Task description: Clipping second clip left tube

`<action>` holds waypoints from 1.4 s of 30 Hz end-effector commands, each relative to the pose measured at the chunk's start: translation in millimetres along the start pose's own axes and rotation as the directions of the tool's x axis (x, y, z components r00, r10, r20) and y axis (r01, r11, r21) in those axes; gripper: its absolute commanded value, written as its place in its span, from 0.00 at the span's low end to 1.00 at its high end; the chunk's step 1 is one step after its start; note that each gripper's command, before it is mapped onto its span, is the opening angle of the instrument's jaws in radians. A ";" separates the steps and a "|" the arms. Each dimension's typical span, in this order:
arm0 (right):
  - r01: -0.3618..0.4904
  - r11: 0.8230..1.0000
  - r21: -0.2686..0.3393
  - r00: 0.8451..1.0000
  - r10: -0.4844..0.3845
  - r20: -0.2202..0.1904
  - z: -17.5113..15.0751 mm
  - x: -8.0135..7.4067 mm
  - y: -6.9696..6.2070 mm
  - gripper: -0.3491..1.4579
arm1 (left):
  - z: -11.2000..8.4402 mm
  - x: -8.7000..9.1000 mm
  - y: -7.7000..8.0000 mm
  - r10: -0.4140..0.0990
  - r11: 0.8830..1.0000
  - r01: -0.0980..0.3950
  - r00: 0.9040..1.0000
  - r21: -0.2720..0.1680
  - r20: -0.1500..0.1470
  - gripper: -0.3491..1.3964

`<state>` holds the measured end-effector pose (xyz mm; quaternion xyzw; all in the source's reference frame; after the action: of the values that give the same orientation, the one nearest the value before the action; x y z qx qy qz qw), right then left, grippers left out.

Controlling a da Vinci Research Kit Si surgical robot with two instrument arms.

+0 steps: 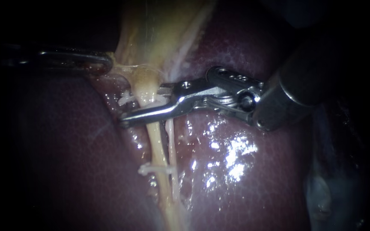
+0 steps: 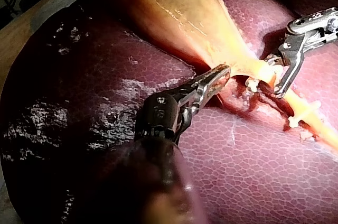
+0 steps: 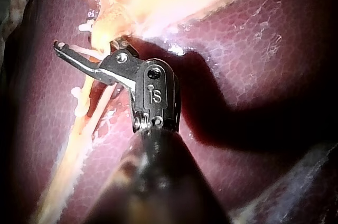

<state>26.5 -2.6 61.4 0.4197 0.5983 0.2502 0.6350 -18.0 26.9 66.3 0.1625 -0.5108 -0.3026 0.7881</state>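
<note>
At left, the left instrument (image 1: 109,64) has its jaws clamped on the gallbladder (image 1: 159,30) edge, while at centre the right instrument (image 1: 144,106) holds its jaws spread astride the left tube (image 1: 155,134), with a white clip (image 1: 127,99) between them.

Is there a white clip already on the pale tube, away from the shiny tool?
Yes, a white clip crosses the tube well below where the right instrument straddles it.
</note>
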 end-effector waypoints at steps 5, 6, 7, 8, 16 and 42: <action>0.001 1.000 0.001 1.000 -0.001 0.001 0.1 -0.1 -0.1 0.45 | 0.0 0.0 0.0 0.000 1.000 0.000 1.000 0.000 0.000 0.00; 0.001 1.000 0.001 1.000 -0.001 0.001 0.1 -0.1 -0.1 0.45 | 0.0 0.0 0.0 0.000 1.000 0.000 1.000 0.001 0.000 0.00; 0.002 1.000 0.002 1.000 -0.002 0.002 0.1 -0.2 -0.2 0.45 | 0.0 0.0 0.0 0.000 1.000 0.000 1.000 0.001 0.000 0.00; 0.002 1.000 0.003 1.000 -0.002 0.002 0.1 -0.4 -0.3 0.46 | 0.0 0.0 0.0 0.000 1.000 0.000 1.000 0.001 0.000 0.00; 0.008 1.000 0.017 1.000 -0.008 0.018 0.6 -3.3 -1.8 0.46 | -0.2 0.0 0.1 0.000 1.000 0.000 1.000 0.002 0.000 0.00; -0.138 0.984 0.115 0.987 0.126 0.102 1.7 -8.0 -5.4 0.44 | -0.4 0.0 0.1 0.006 1.000 -0.006 1.000 0.003 0.000 0.00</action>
<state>25.9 -12.5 61.1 0.5081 0.5524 0.2345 0.6178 -17.6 26.9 66.2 0.1623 -0.5117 -0.2993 0.7888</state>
